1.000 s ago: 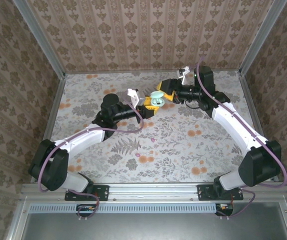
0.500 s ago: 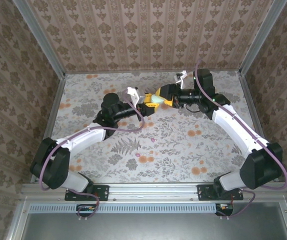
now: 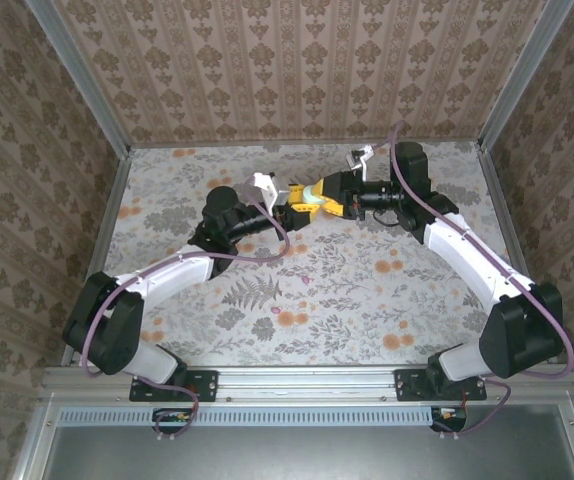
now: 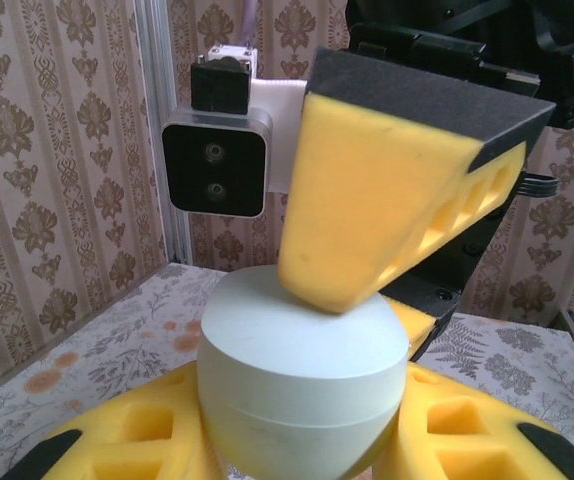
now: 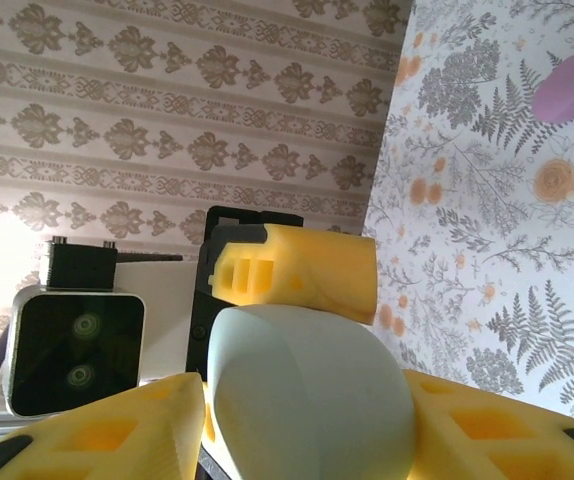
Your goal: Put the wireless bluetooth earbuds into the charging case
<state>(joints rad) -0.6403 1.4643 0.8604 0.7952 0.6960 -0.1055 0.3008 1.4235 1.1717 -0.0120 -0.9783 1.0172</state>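
Looking down from the top camera, you see both arms reach to the far middle of the table (image 3: 367,300), where the left gripper (image 3: 295,207) and the right gripper (image 3: 329,193) meet tip to tip around the mint charging case (image 3: 310,193), which is held up off the surface between them.

From the left wrist, your left gripper's 2 yellow fingers (image 4: 127,440) sit tight against the lower half of the case, 1 on each side, so that hand is closed on it. A thin seam runs round the case below its rounded top, and the lid looks shut. The right gripper's upper finger (image 4: 367,200) presses down on the top of the case, its second finger shows just beside the case lower right, and the right wrist camera (image 4: 215,165) sits behind.

From the right wrist, your right gripper's 2 fingers (image 5: 487,430) flank the case and touch it on both sides, so this hand is partly closed and gripping the same case. 1 left finger (image 5: 297,270) lies against the far side of the case, beside the left wrist camera (image 5: 72,350).

A pink oval piece (image 5: 570,88) lies flat on the floral table, well apart from both grippers. You cannot tell from here whether it is an earbud or a case.
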